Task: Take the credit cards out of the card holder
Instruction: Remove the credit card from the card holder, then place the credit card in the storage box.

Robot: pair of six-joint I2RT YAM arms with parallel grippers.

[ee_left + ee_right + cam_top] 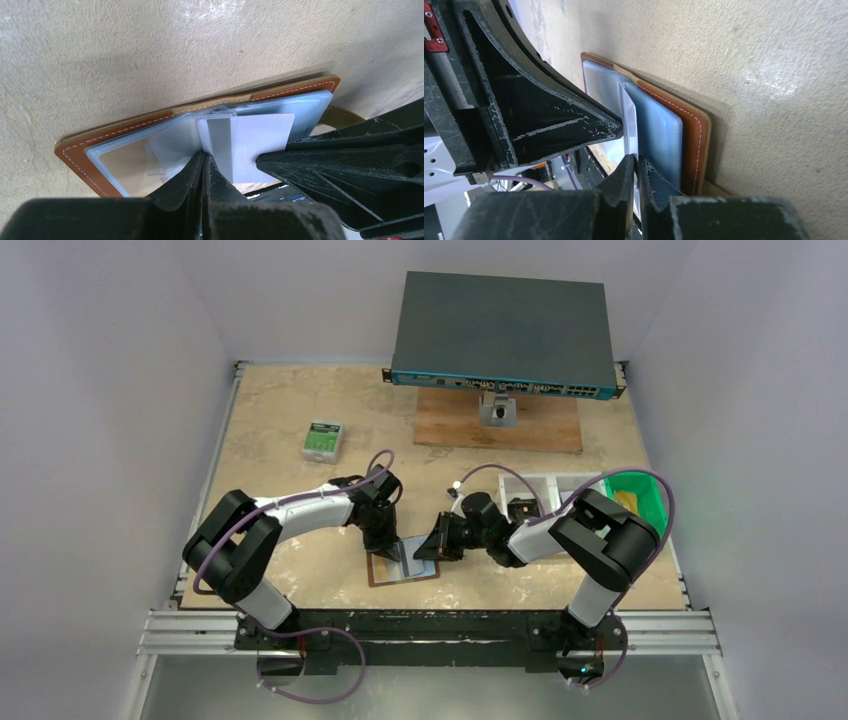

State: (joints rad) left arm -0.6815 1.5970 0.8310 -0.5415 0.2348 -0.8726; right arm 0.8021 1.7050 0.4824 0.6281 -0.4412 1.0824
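Card holder: lying open and flat on the bench, near edge, about centre, brown leather downward, clear sleeves fanned upward. One white card stands partly out of the sleeves.

Left jaws: pressed together, tips at the card's left edge among the sleeves. Whether they grip a sleeve cannot be told.

Right jaws: nearly closed, pinching the white card's edge from the right.

Surroundings: a green-and-white box sits far left, well apart. A green bin sits to the right. A grey device rests on a wooden board at the far side.
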